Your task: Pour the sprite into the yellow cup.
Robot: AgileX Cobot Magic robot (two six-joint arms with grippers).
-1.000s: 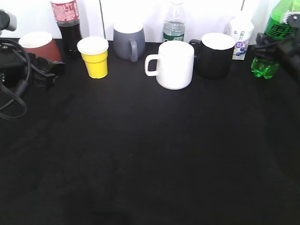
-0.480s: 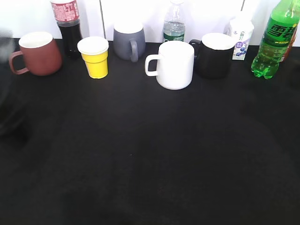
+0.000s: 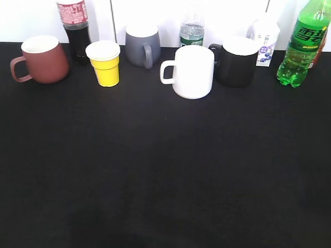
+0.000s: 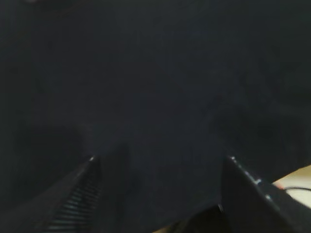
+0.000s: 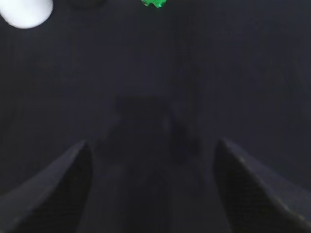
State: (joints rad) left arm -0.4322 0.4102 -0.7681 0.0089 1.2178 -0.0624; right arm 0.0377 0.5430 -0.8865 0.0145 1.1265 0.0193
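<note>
The sprite (image 3: 302, 44), a tall green bottle with a green label, stands upright at the back right of the black table. Its bumpy base shows at the top of the right wrist view (image 5: 154, 3). The yellow cup (image 3: 104, 64) stands upright at the back left, between the brown-red mug and the grey mug. Neither arm shows in the exterior view. My left gripper (image 4: 160, 160) is open and empty over the black cloth. My right gripper (image 5: 151, 145) is open and empty over the black cloth, well short of the sprite.
Along the back stand a brown-red mug (image 3: 41, 59), a cola bottle (image 3: 75, 28), a grey mug (image 3: 141, 45), a clear bottle (image 3: 192, 28), a white mug (image 3: 191, 71), a black mug (image 3: 237, 61) and a small white carton (image 3: 266, 41). The white mug also shows in the right wrist view (image 5: 26, 10).
Both arms have drawn back out of the exterior view. The right arm had been at the sprite one second ago; the bottle now stands free and upright.
</note>
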